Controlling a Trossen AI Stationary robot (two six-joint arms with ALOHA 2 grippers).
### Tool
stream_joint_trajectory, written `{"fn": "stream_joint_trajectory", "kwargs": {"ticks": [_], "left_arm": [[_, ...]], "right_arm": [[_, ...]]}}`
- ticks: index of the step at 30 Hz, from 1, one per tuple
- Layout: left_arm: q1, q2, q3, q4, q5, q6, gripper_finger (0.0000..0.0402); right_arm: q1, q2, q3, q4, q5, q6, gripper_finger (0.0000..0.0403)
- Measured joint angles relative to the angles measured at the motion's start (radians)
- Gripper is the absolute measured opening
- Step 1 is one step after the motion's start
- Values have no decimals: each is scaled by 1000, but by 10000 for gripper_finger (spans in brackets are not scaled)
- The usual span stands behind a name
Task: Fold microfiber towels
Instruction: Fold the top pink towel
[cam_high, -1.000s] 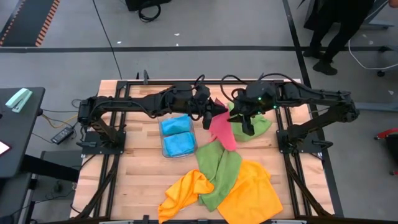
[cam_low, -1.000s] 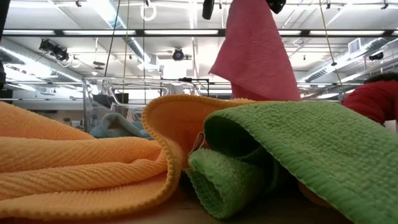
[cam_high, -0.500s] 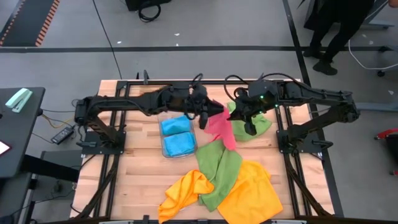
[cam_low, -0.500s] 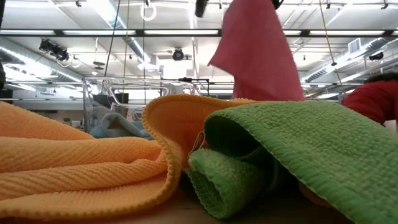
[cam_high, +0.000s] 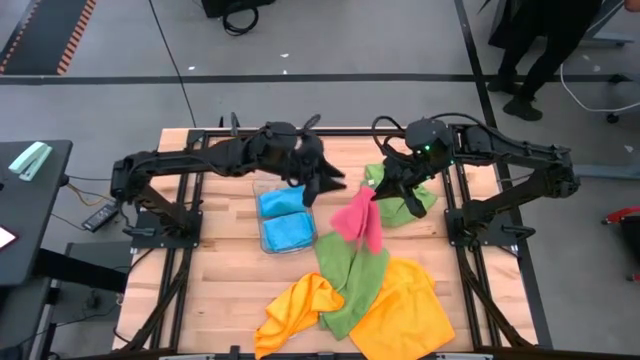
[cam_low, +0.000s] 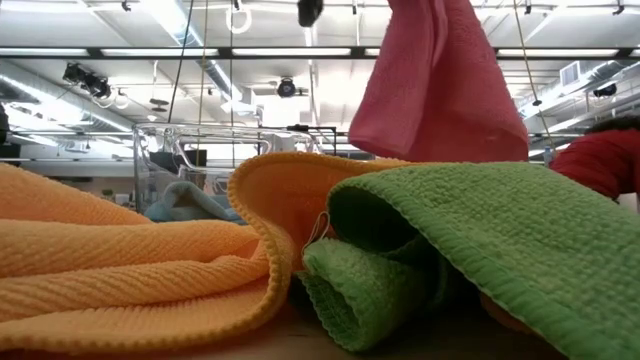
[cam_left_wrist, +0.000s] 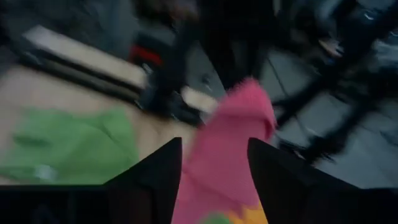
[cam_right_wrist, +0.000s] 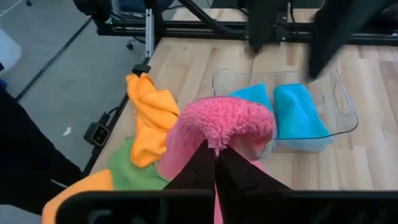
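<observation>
Right gripper (cam_right_wrist: 216, 163), jaws pinched on the pink towel (cam_high: 360, 220), hangs it above the desk (cam_high: 230, 290) so it drapes limp; left gripper (cam_high: 318, 184), jaws parted, beside it.

Counting now: one pink microfiber towel (cam_high: 360, 218) up in the air, two folded sky-blue towels (cam_high: 285, 217) inside one clear plastic tray (cam_high: 262, 243), two orange towels (cam_high: 405, 305), two green towels (cam_high: 355, 268). Two dark arms.
</observation>
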Motion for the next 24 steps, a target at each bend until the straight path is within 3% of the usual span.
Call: {"fn": "stream_joint_trajectory", "kwargs": {"ticks": [3,8,17,24], "left_arm": [[-14,34,-1,-10,66,-40,201],[-35,66,-1,-33,70,-47,207],[-43,76,-2,-16,134,-74,201],[-60,76,-1,73,141,-110,195]], "right_arm": [[0,4,0,8,-19,8,4],[1,24,0,8,-62,31,4],[-7,20,7,88,-61,53,4],[-44,21,106,100,-20,16,4]]}}
